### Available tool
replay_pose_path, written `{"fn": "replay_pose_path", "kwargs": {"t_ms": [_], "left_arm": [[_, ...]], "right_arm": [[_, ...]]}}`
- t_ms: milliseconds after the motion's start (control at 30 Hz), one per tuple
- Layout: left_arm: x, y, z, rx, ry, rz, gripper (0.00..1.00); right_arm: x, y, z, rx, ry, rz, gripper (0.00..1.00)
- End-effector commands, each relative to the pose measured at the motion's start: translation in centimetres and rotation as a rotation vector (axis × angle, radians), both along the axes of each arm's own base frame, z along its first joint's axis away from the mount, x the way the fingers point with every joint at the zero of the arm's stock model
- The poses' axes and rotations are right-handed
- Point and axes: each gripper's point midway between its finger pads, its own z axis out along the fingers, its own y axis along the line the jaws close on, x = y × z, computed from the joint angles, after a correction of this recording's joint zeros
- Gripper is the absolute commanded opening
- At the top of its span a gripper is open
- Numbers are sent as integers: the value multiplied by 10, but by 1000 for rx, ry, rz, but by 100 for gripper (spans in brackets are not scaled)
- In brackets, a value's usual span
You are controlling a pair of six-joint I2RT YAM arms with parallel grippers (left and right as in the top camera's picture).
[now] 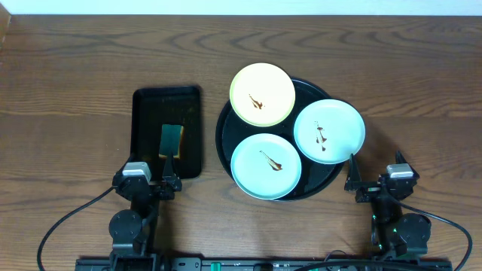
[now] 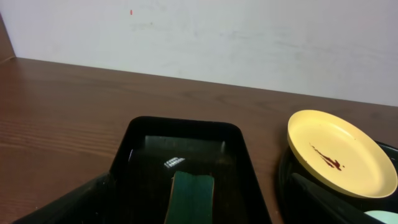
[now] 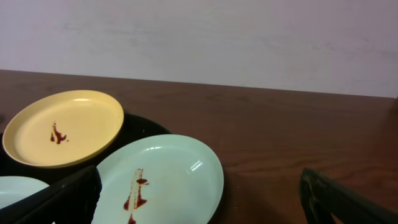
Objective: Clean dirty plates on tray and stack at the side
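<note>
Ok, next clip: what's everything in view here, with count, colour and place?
yellow plate: one, pale yellow, far left on the round tray, brown smear
right mint plate: one, pale mint, right on the round tray, brown smear
front mint plate: one, pale mint, near side of the round tray, brown smear
round tray: one, glossy black, right of table centre
rectangular tray: one, black, left of the round tray
sponge: one, green, in the rectangular tray
table: one, brown wood
left gripper: black, open, by the rectangular tray
right gripper: black, open, by the right mint plate
</note>
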Motion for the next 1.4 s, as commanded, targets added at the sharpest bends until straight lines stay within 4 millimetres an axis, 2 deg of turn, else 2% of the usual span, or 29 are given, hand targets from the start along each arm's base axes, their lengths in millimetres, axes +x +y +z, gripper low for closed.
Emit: {"fn": "replay_pose_path", "kwargs": {"t_ms": [0,233,433,567,667,833,1033,1100,1200,1267,1367], "left_arm": [[-1,0,-15,17,55,-2,86],[-2,1,-18,17,73,5,86],[-8,2,-28,-43,223,18,86],[-5,2,-18,-42,283,19,86],[-2,2,-13,-45,361,22,86],[1,1,-4,-57,590,34,86],[2,1,16,-51,802,41,86],[1,0,20,-53,850,36,86],[-1,-5,22,-69,893,11,86],[-2,-16,22,-105,899,-47,86],[-1,-29,25,-142,891,-112,86]], "right_arm": [[0,5,1,10,-6,17,99],[-1,5,0,94,6,16,99],[-2,6,-3,169,77,6,99],[-3,10,-9,169,194,20,99],[-3,17,-4,191,273,49,99],[1,29,7,218,480,98,99],[8,33,5,203,738,101,99],[14,36,7,215,765,106,99],[17,52,14,260,783,198,99],[21,63,19,285,766,260,99],[24,67,20,289,757,287,98]]}}
